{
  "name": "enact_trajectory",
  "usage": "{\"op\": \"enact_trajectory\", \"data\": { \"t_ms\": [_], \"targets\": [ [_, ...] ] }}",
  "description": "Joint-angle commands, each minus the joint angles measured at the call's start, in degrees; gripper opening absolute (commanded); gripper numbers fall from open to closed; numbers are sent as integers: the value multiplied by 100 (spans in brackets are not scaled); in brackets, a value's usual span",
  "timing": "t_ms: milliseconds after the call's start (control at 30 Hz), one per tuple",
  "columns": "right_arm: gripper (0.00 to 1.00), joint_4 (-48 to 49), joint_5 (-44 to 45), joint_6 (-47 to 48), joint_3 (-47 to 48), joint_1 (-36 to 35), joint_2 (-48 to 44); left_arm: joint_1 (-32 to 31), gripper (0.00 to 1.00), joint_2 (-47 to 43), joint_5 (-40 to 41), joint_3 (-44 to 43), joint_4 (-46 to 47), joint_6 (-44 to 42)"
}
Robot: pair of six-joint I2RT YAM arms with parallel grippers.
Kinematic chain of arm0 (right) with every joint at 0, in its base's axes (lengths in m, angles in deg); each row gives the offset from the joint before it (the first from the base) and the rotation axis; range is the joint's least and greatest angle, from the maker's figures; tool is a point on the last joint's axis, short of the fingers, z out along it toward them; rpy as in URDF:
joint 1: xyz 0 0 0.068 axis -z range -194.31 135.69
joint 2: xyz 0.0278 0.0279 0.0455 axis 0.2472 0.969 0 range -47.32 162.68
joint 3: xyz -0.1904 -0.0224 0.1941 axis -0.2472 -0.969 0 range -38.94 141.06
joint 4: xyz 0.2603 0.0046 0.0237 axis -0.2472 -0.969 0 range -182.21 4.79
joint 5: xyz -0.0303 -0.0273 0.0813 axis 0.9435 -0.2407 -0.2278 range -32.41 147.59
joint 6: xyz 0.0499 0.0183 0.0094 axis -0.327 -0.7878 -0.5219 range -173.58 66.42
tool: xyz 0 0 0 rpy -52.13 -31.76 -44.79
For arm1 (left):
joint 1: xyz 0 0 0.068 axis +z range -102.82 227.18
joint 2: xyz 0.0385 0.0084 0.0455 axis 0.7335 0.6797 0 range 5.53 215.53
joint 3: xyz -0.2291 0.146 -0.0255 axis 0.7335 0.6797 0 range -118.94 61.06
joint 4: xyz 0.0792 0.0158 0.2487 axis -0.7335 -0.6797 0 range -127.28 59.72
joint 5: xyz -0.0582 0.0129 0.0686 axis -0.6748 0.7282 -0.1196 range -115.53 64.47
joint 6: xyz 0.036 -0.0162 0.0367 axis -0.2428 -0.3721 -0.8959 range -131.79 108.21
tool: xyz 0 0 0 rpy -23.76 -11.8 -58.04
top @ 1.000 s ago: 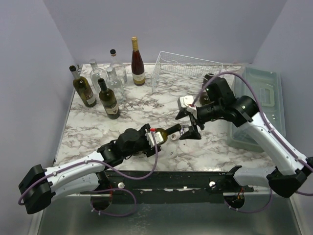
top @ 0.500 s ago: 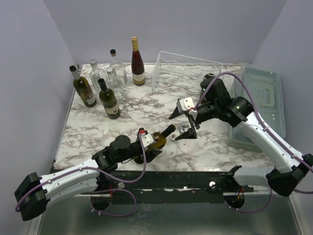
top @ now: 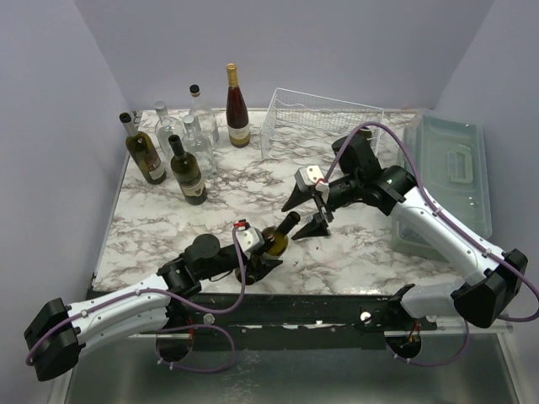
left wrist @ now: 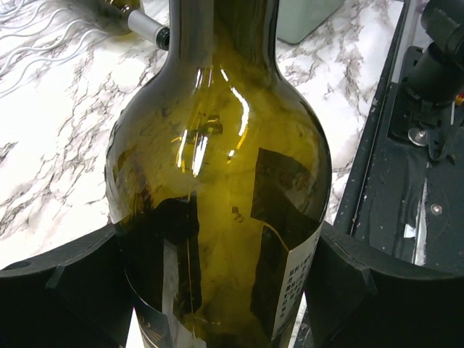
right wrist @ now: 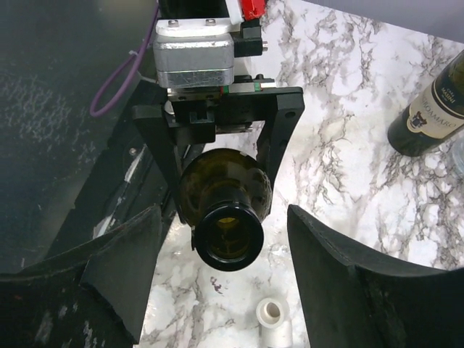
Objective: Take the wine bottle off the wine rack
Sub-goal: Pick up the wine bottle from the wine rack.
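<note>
An olive-green wine bottle [top: 272,240] with a white label is held by its body in my left gripper [top: 257,252], near the table's front edge, with its neck tilted up to the right. In the left wrist view the bottle [left wrist: 217,174] fills the space between both black fingers. My right gripper [top: 305,214] is open wide, its fingers either side of the bottle's open mouth [right wrist: 228,235] without touching it. The white wire wine rack [top: 324,118] stands at the back right, and a bottle lies in it, its neck sticking out.
Several bottles stand at the back left, among them a red-wine bottle [top: 237,105] and a dark labelled one [top: 189,171]. A translucent grey-green lidded bin [top: 446,181] lies along the right edge. A small white pipe elbow [right wrist: 274,317] lies on the marble below the bottle's mouth.
My right gripper is closing around the bottle's neck. My left gripper has pulled the bottle toward the near left and tilted its neck higher.
</note>
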Motion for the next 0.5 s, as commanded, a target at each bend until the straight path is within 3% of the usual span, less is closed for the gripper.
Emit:
{"op": "enact_trajectory", "data": {
  "t_ms": [0,467],
  "targets": [
    [69,407,-389,-302,-143,18,-2,23,0,-129,-211,-14,929,276],
    [39,502,-637,-427,-150,9,-27,23,0,91,-234,-40,1260,482]
  ]
}}
